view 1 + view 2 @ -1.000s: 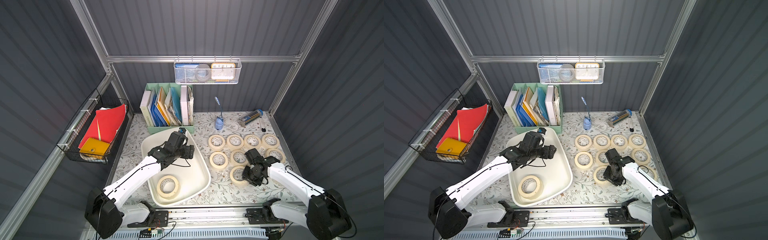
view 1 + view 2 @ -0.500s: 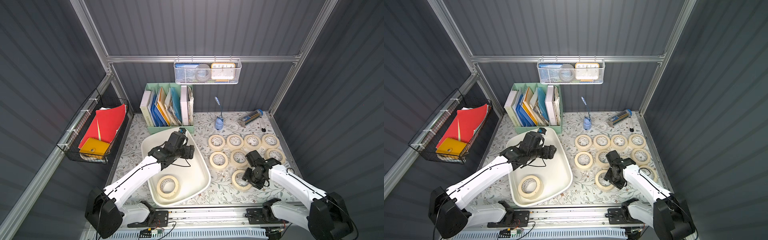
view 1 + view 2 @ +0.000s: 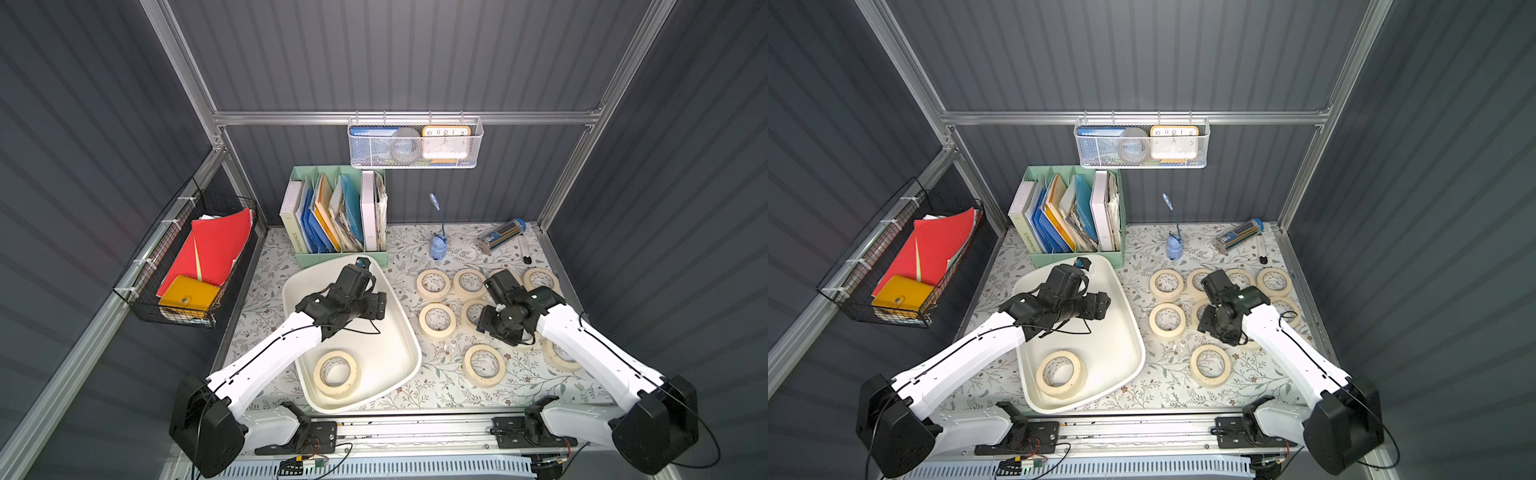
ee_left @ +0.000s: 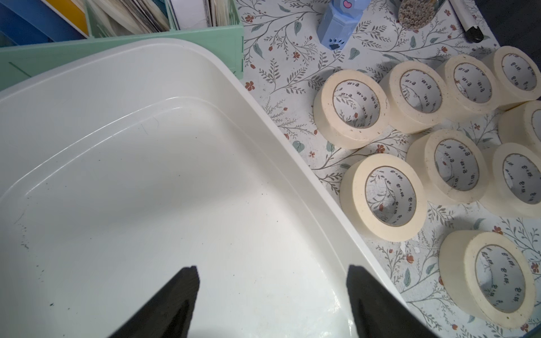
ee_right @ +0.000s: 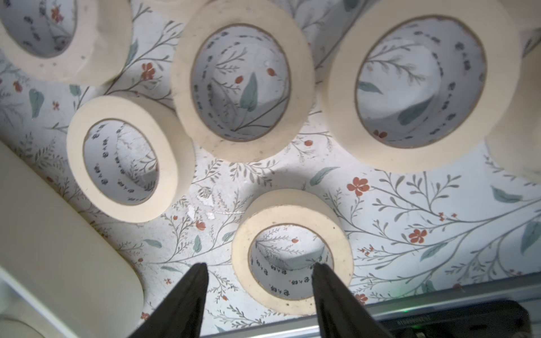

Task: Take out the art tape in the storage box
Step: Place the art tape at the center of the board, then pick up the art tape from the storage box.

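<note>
The white storage box (image 3: 409, 332) sits left of centre, and one cream art tape roll (image 3: 336, 374) lies flat in its near end. My left gripper (image 3: 379, 305) hangs open over the box's bare far half (image 4: 146, 190), with nothing between its fingers (image 4: 369, 292). Several more art tape rolls (image 3: 433, 284) lie flat on the floral table to the right. My right gripper (image 5: 260, 264) stands open above them, empty, with the nearest roll (image 5: 292, 215) lying free below it, also seen in a top view (image 3: 1210, 365).
A mint-green file organiser (image 3: 336, 216) stands right behind the box. A small blue lamp (image 3: 437, 249), a pencil tube (image 3: 500, 235) and a marker lie at the back right. A white mesh basket (image 3: 411, 145) hangs on the rear rail, a black wire basket (image 3: 212, 201) on the left wall.
My right gripper opened and let go of a roll, which now lies at the table's front. The gripper then drew up and back from it. The left arm has stayed put.
</note>
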### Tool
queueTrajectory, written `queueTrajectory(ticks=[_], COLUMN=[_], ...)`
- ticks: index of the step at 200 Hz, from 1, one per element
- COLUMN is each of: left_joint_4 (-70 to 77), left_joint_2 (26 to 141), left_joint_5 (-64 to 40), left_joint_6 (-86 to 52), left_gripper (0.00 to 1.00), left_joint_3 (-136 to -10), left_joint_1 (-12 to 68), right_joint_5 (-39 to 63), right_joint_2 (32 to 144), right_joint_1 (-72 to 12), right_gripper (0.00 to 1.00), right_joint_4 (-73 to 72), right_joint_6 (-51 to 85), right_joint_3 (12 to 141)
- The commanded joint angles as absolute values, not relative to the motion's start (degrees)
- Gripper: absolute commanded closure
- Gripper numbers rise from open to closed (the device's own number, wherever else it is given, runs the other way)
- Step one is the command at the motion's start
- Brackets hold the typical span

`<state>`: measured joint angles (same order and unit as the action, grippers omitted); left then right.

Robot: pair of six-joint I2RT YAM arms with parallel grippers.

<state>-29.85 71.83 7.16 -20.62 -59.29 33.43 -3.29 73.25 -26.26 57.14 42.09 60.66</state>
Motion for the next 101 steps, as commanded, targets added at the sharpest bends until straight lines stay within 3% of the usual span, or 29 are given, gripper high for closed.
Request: queueTrajectory(ticks=[1,68,101], left_joint_4=[-35.1,-47.2,-47.0], left_joint_2=[68.5,59.8,57.9], left_joint_5=[11.2,15.4,13.2], left_joint_6=[-24.8,-43.1,-45.2], left_gripper=[0.14,0.1,0.0], left_joint_3=[-59.8,-54.6,-53.0], left_joint_1=[33.4,32.5,24.6], right_joint_5=[-3.7,6.0,8.5], right_joint_2=[77.6,88.9,93.1], right_joint_1=[-30.7,-42.6,-51.0], right_gripper=[0.37,0.36,0.36], right_joint_4=[59.9,57.2,53.6], right_joint_6=[37.0,28.9,29.0], right_joint_3=[66.8,83.3,86.2])
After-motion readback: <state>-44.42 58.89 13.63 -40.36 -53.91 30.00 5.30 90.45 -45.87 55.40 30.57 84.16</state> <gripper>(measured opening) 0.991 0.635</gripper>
